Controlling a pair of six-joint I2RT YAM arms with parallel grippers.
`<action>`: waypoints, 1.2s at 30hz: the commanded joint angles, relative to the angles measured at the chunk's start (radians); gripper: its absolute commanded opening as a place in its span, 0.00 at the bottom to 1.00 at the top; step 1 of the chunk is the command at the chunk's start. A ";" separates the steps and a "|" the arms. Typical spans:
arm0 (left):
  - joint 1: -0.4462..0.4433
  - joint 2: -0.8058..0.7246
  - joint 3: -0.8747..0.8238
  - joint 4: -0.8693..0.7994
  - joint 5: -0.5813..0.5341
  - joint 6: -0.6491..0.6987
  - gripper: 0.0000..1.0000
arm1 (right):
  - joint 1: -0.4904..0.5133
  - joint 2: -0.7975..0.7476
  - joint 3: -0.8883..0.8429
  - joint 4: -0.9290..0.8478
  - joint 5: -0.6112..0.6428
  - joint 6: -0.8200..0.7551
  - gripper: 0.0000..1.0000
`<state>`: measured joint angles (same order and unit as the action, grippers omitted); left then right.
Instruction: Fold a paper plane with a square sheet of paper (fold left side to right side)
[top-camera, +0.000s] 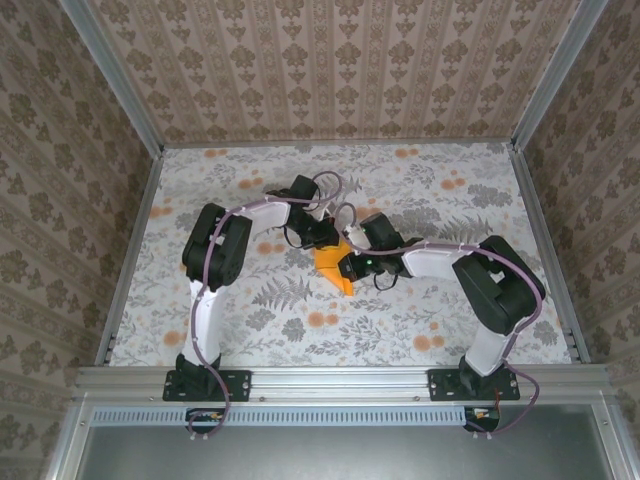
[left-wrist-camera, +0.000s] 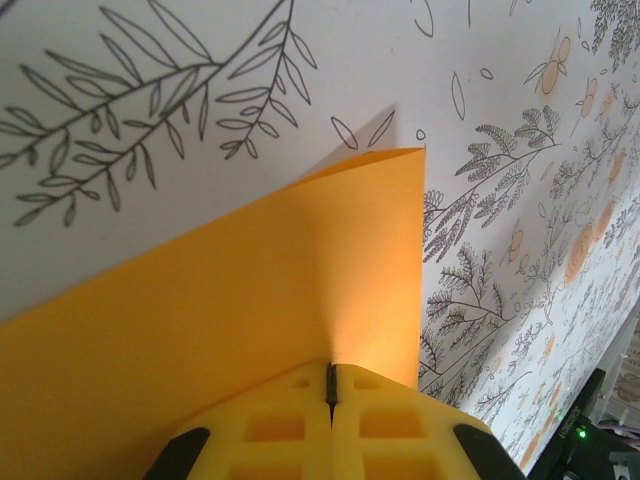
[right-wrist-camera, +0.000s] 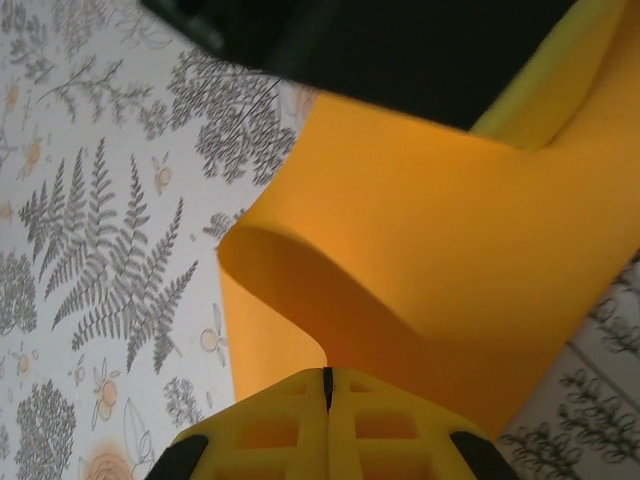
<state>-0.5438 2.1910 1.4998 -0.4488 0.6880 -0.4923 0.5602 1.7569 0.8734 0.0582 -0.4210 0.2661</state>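
Left claw (left-wrist-camera: 331, 385), its yellow padded fingers (left-wrist-camera: 270, 425) pressed together, seems to pinch the thin bright orange square sheet of paper (left-wrist-camera: 250, 300) by one edge, though we cannot make out the contact itself. We see the right claw (right-wrist-camera: 327, 385) likewise closed, nipping the same sheet where it bulges up in a soft curl. From above, we find the sheet bent between the two claws near the middle of the grey floral-patterned table (top-camera: 450, 300), partly raised off the surface, one corner pointing toward the arm bases.
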 joint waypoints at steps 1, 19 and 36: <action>-0.008 0.029 0.018 -0.037 -0.023 0.030 0.04 | -0.011 0.022 0.043 -0.026 0.027 0.016 0.00; -0.012 0.026 0.016 -0.036 -0.028 0.026 0.03 | -0.037 0.039 0.051 -0.062 0.076 0.004 0.00; -0.012 0.026 0.017 -0.042 -0.038 0.022 0.03 | -0.036 0.024 0.014 -0.040 0.066 0.008 0.00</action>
<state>-0.5495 2.1910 1.5040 -0.4534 0.6804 -0.4923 0.5278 1.7870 0.9016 0.0185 -0.3542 0.2691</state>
